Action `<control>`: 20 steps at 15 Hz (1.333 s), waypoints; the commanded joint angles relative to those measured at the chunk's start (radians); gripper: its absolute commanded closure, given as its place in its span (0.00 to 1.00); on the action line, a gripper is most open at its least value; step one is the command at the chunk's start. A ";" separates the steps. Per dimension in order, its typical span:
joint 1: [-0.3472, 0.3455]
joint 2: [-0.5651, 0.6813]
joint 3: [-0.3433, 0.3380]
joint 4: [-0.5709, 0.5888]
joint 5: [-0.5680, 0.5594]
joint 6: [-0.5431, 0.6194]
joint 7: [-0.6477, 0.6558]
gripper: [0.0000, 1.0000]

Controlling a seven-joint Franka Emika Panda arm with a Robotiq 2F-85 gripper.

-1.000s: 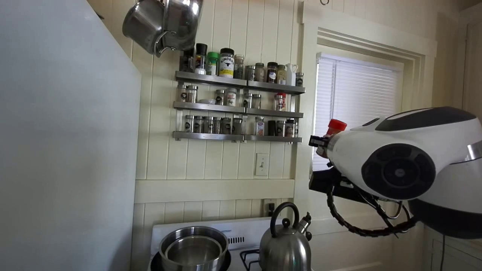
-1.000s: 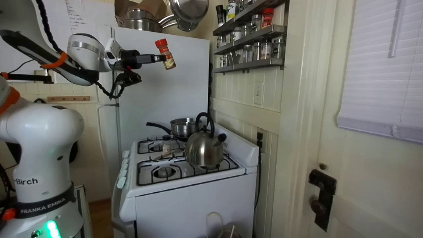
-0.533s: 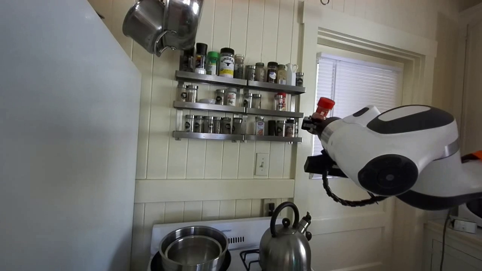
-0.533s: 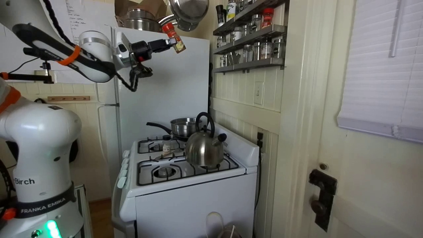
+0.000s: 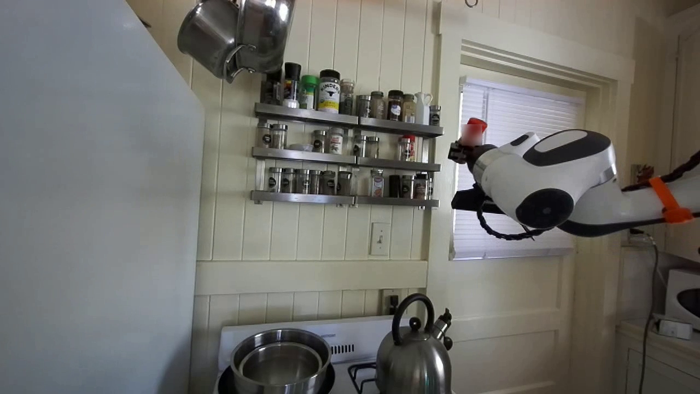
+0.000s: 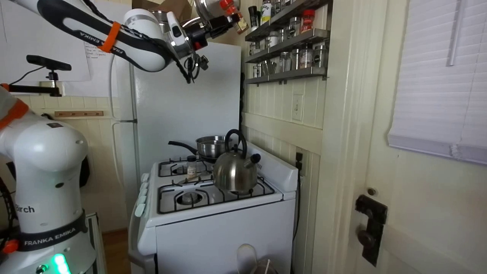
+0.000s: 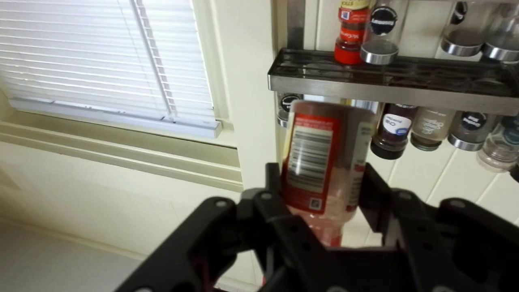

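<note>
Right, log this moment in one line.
tool: closed on red-capped spice bottle | bottle pose: tilted, in midair | beyond: spice shelves | kettle: on stove

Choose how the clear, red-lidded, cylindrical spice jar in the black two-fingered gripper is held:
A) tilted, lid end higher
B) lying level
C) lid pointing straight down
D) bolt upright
A: in an exterior view the jar leans, its red lid above and to one side of its base, while the wrist view shows the gripper closed on its sides.
</note>
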 commanded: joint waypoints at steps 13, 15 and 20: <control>-0.126 0.206 -0.042 0.184 -0.193 0.076 0.168 0.76; -0.177 0.245 0.040 0.239 -0.135 0.083 0.164 0.76; -0.311 0.324 0.164 0.346 -0.130 0.135 0.200 0.76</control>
